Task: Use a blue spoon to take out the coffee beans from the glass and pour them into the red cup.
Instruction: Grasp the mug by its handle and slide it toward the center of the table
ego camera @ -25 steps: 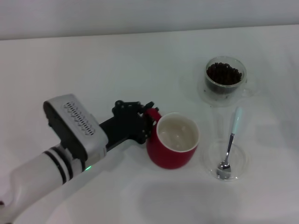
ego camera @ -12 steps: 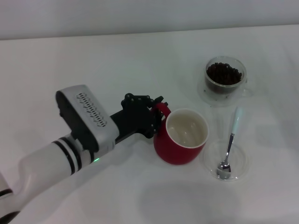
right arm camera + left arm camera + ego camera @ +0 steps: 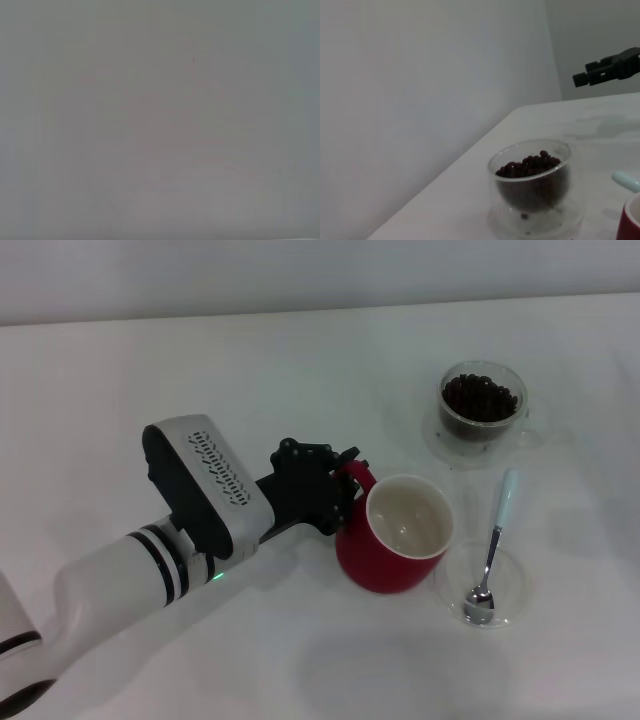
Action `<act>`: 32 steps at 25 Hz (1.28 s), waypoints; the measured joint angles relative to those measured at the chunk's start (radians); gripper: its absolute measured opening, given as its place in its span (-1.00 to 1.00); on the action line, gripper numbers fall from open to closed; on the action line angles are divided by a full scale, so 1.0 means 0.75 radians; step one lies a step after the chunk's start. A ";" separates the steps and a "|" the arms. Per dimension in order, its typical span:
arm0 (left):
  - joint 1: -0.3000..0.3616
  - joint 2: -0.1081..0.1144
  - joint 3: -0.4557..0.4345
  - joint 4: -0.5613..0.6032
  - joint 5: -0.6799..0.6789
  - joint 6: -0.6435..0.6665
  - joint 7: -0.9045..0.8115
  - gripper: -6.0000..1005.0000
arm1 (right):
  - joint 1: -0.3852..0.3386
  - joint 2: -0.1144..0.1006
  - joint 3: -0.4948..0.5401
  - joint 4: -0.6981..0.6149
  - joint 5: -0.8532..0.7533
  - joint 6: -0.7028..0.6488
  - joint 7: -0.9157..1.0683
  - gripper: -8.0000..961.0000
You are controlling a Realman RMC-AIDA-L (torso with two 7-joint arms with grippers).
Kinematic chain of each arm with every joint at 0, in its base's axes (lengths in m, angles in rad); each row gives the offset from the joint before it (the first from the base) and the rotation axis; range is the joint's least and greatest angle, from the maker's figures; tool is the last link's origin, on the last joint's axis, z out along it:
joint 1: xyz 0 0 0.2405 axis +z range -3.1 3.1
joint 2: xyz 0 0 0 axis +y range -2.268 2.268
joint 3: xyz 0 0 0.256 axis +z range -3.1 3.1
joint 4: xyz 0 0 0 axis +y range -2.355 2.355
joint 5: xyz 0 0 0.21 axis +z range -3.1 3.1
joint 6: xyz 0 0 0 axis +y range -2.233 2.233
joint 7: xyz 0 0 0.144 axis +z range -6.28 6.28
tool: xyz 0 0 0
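Over the last second the left gripper (image 3: 345, 480) had carried the red cup (image 3: 395, 545) across the white table (image 3: 200, 370) toward the robot's right, and the cup now stood with its rim just beside the flat clear round dish (image 3: 515, 585), slightly closer to it than it had been. The gripper's dark fingers sat at the cup's loop handle and appeared to be pinching it, though the exact closure was partly hidden behind the handle itself. The cup's cream-white inside was empty. The blue spoon (image 3: 496, 540) had not moved: its metal bowl rested in the round dish and its pale handle pointed away from the robot toward the glass (image 3: 480, 410), which stood farther back, well filled with coffee beans (image 3: 481, 398) and untouched. In the left wrist view the glass (image 3: 532, 187) and its beans (image 3: 527, 164) showed close ahead, with the tip of the spoon handle and a sliver of red rim at the edge, and the right gripper (image 3: 607, 70) hung in the air farther off above the table; whether its fingers were spread or pressed together could not be told. The right wrist view showed only a blank surface. The shift probably meant the receiving cup was being staged near the spoon and glass, shortening each transfer; no scooping had begun, and the spoon remained to be picked up.
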 joint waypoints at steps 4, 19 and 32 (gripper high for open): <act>-0.014 0.000 0.007 0.022 0.000 -0.021 0.028 -0.79 | 0.000 0.000 0.000 0.000 0.000 0.005 0.001 0.80; -0.013 0.000 0.000 0.046 0.000 -0.066 0.091 -0.79 | -0.003 0.000 0.000 -0.002 0.000 0.010 0.003 0.80; -0.003 0.002 0.000 0.062 0.000 -0.061 0.117 -0.39 | -0.008 0.000 0.000 -0.002 0.000 0.025 0.005 0.80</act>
